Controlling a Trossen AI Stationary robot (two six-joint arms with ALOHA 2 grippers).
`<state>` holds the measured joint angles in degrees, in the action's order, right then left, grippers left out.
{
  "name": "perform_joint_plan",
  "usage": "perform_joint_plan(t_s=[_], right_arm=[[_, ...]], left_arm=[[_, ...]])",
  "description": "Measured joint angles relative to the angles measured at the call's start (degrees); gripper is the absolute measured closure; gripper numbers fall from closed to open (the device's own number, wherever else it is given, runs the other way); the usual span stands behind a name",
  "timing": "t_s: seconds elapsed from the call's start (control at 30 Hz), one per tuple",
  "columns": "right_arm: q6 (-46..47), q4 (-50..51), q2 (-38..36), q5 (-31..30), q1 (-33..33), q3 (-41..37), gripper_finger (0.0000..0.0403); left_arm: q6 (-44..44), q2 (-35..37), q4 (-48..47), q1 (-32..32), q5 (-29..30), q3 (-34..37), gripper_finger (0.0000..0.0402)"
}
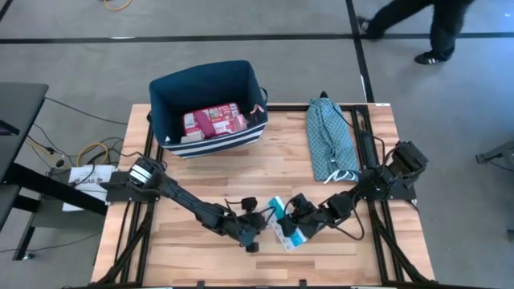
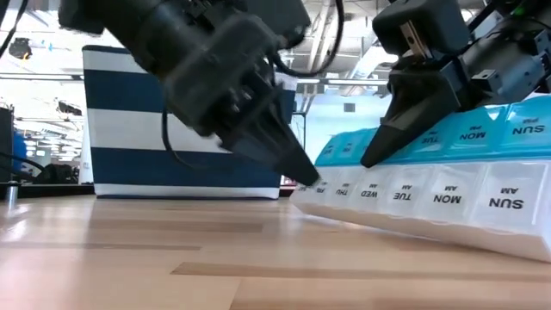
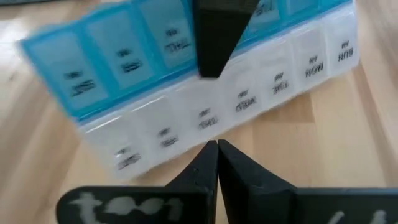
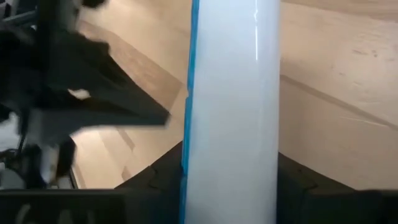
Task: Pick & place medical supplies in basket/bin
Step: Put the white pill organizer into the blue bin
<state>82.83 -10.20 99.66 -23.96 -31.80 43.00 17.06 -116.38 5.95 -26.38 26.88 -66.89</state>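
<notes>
The light-blue and white pill organizer (image 1: 285, 226) lies tilted between both grippers near the table's near edge. Its white row's long edge (image 2: 413, 226) rests on the wood and its blue row is raised. My right gripper (image 1: 299, 221) grips it. My left gripper (image 1: 263, 228) is shut, with its tips near the middle of the organizer's white row. The navy striped bin (image 1: 173, 100) stands at the far left-centre of the table. The red-and-white first-aid case (image 1: 213, 122) lies inside it. The other supplies are out of view. My right gripper (image 4: 230, 186) pinches the pill organizer (image 4: 233, 93) between its two fingers, slanting down from above and the right. One finger (image 2: 392, 129) lies on the blue row's lids (image 2: 413, 145) near the strip's middle; the other is hidden behind. The organizer is tilted, with its white edge on the table. My left gripper (image 3: 216, 149) has its shut fingertips (image 2: 303, 175) just short of the organizer's white row near its middle, slanting down from the left.
The long teal patterned cloth bundle (image 1: 329, 140) lies along the table's right side, beyond the right arm. Bare wood lies between the organizer and the bin (image 2: 172, 129). A person (image 1: 426, 24) walks on the floor beyond the far right corner.
</notes>
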Motion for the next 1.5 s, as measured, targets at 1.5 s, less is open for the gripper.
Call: perform_joint_plan(t_s=[1.5], right_arm=[[-91.40, -13.55, -14.08, -7.80, 34.76, 31.10, 0.0265]], left_arm=[[36.63, 35.71, -56.02, -16.55, 38.43, 0.09, 0.0401]])
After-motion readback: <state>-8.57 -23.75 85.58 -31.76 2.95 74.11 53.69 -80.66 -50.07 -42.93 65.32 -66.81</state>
